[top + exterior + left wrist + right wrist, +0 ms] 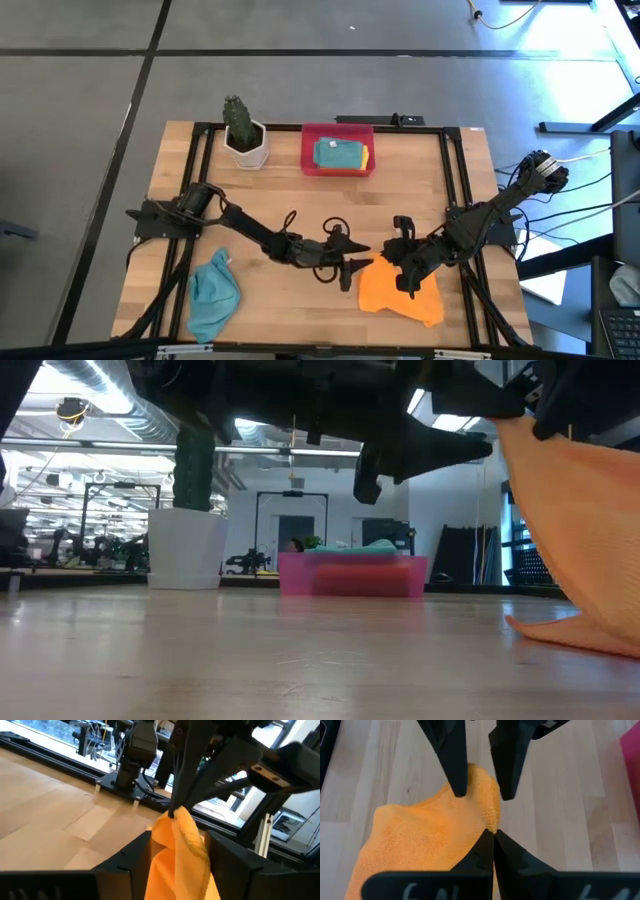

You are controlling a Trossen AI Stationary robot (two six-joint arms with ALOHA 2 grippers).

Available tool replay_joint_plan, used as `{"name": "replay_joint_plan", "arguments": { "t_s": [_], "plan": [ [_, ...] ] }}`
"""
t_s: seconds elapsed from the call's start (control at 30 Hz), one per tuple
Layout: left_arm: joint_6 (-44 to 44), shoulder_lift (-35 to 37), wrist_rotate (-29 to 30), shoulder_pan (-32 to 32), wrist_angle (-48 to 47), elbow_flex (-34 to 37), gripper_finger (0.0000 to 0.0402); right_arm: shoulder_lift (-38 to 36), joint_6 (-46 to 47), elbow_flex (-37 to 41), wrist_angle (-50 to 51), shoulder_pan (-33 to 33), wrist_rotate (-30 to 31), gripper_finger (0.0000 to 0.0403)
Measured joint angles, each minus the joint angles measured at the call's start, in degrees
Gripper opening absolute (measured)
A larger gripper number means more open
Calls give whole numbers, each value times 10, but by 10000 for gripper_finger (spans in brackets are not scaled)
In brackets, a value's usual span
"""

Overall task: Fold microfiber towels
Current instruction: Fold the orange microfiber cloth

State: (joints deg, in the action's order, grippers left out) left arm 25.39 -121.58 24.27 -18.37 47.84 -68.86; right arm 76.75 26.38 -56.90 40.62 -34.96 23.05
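Observation:
An orange towel lies near the table's front, right of centre, with one raised part pulled up. My right gripper is shut on that raised part. My left gripper reaches in level from the table's left and stands open, one finger on each side of the same raised fold. A teal towel lies crumpled at the near left. More folded towels sit in the red tray at the far edge. My left gripper has the raised fold of the orange towel filling the gap between its level fingers; whether they touch it I cannot tell. My right gripper pinches a bunched edge of the orange towel at its fingertips, slanting down from the right. The towel hangs below them, and its lower part rests on the table.
A cactus in a white pot stands at the far left beside the red tray. Black frame rails run along the table's left and right sides. Bare wood lies in the middle.

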Motion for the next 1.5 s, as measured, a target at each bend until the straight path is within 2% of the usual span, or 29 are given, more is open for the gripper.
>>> {"name": "replay_joint_plan", "arguments": {
  "t_s": [0.17,0.37,0.4,0.53,0.63,0.73,0.9,1.1,1.3,1.5],
  "plan": [
    [-9,0,0,0,-4,0,126,0,-9,0,0,0,0,4],
    [-65,1,-6,0,21,0,18,0,-14,0,0,0,0,7],
    [-76,3,-18,0,23,0,10,0,-14,0,0,0,0,10],
    [-119,38,-59,4,-2,0,3,0,-29,0,-4,0,-18,32],
    [-151,88,-70,3,-69,-1,1,0,-29,1,-5,0,-42,52],
    [-169,141,-71,2,-197,-5,1,0,-29,0,-4,0,-52,78],
    [-174,213,-47,-5,-446,-63,0,0,-32,0,-5,0,-52,125],
    [-230,226,-32,-38,-686,-155,0,0,-41,-1,-1,2,-42,169],
    [-243,226,-29,-87,-758,-174,0,0,-8,2,-5,2,-41,183],
    [-240,215,1,-132,-769,-159,0,0,-10,37,-17,4,-45,184]
  ]
}}
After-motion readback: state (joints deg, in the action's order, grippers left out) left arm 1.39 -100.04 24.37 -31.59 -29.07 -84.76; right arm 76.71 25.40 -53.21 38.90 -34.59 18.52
